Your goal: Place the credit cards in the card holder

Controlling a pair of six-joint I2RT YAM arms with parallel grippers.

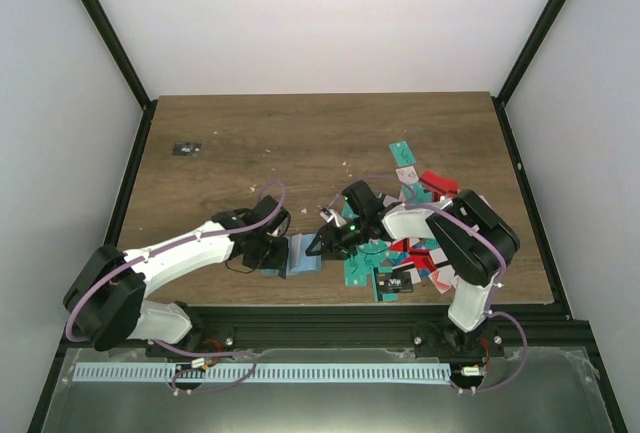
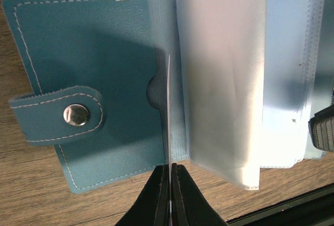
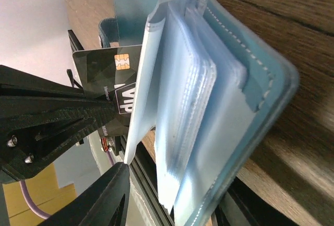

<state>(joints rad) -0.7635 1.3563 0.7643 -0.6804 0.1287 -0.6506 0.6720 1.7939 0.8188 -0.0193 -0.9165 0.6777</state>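
Note:
The card holder (image 2: 99,59) lies open near the table's front edge (image 1: 298,258), blue-teal with a snap strap and clear sleeves (image 2: 222,80). My left gripper (image 2: 171,175) is shut on a black credit card (image 2: 169,111), seen edge-on at the holder's fold. The right wrist view shows the card's chip and "VIP" print (image 3: 112,69). My right gripper (image 1: 322,241) stands open around the sleeves. One finger (image 3: 104,197) is at the holder's right edge; the other is hidden behind the cover. More credit cards (image 1: 400,253) lie heaped to the right.
A tiny black object with white marks (image 1: 186,148) lies at the table's far left. The black front rail (image 1: 350,318) runs just beyond the holder's near side. A grey finger of the right gripper (image 2: 322,132) pokes in at the holder's right edge.

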